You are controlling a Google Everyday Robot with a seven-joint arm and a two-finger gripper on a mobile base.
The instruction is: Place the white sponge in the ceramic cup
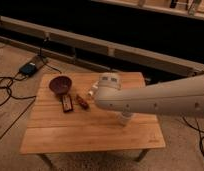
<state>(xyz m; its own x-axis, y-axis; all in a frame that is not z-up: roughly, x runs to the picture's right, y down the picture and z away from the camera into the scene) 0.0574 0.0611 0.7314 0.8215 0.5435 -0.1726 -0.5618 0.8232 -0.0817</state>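
The ceramic cup (126,119) stands upright on the right half of the wooden table (70,137), a pale handleless cup whose upper part is covered by my arm. My big white arm (155,100) reaches in from the right, and its rounded joint (108,82) hangs over the table's middle. The gripper is hidden behind the arm's bulk, somewhere above the table near the cup, and it is shut. The white sponge is partly hidden from view. I cannot tell whether anything is held.
A dark reddish-brown bowl (60,85) sits at the table's back left. In front of it lie a dark flat rectangular item (67,103) and a small reddish-brown item (82,102). The white sponge (91,91) peeks out beside the arm's joint. Cables and a box (30,67) lie on the floor to the left.
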